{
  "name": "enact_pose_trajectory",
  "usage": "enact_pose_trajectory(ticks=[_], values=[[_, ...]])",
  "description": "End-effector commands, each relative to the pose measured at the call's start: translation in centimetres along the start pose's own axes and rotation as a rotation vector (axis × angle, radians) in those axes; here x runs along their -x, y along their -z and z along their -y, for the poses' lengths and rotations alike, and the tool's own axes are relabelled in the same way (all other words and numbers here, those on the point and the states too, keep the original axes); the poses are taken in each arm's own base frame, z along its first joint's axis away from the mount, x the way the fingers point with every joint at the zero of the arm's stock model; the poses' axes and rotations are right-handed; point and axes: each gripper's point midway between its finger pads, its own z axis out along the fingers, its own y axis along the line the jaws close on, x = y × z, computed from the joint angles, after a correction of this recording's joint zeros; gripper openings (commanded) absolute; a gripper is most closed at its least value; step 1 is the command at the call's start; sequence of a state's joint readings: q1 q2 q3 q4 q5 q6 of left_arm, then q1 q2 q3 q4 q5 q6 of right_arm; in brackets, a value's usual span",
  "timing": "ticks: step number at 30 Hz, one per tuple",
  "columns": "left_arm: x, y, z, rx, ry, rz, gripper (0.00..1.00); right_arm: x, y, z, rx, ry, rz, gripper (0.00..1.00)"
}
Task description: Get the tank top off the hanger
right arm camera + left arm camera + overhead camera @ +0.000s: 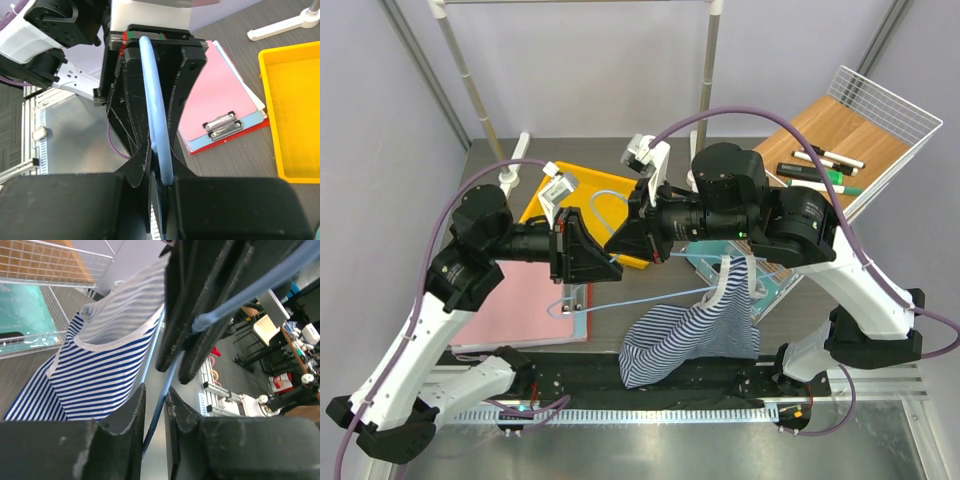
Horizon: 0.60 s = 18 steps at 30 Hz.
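The light-blue wire hanger [640, 298] is held in the air between both arms, its hook curving up over the yellow tray. My left gripper [590, 255] is shut on the wire, which runs between its fingers in the left wrist view [155, 392]. My right gripper [625, 240] faces it, shut on the same wire [156, 125], as the right wrist view [161, 160] shows. The navy-and-white striped tank top [685, 335] hangs from the hanger's right end by one strap, its hem on the black mat. It also shows in the left wrist view [100, 375].
A yellow tray [542, 203] and a pink clipboard [520, 300] lie at the left. A white wire basket [880, 110] with a wooden board and markers stands at the back right. A teal item [775, 283] lies under the right arm. Grey rack poles [470, 80] stand behind.
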<state>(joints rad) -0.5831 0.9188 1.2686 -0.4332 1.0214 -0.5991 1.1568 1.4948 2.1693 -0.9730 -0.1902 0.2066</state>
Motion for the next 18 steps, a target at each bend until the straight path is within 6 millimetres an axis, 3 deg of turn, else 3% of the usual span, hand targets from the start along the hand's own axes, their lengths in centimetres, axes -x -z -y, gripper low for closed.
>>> enact_pose_trajectory(ticks=[1, 2, 3, 7, 8, 13, 14, 18], values=[[0.5, -0.1, 0.0, 0.006, -0.023, 0.030, 0.15, 2.4, 0.9, -1.3, 0.050, 0.002, 0.091, 0.01], [0.6, -0.1, 0.0, 0.011, -0.024, 0.035, 0.05, 2.5, 1.1, -1.4, 0.053, 0.002, 0.096, 0.01], [0.6, -0.1, 0.0, 0.015, -0.022, 0.039, 0.01, 2.5, 1.0, -1.5, 0.057, -0.003, 0.098, 0.01], [1.2, 0.1, 0.4, 0.020, -0.022, 0.064, 0.00, 2.3, 1.5, -1.4, 0.048, -0.012, 0.110, 0.07], [1.4, 0.1, 0.7, 0.018, -0.024, 0.075, 0.00, 2.3, 1.9, -1.3, 0.043, -0.014, 0.114, 0.15], [2.1, 0.5, 1.7, -0.003, -0.043, 0.122, 0.00, 2.6, 2.9, -0.9, 0.007, -0.024, 0.149, 0.31], [2.2, 0.5, 1.9, -0.009, -0.044, 0.127, 0.00, 2.6, 3.1, -0.7, -0.002, -0.024, 0.151, 0.40], [2.6, 0.6, 2.6, -0.031, -0.057, 0.152, 0.00, 3.0, 4.2, -0.4, -0.030, -0.030, 0.180, 0.59]])
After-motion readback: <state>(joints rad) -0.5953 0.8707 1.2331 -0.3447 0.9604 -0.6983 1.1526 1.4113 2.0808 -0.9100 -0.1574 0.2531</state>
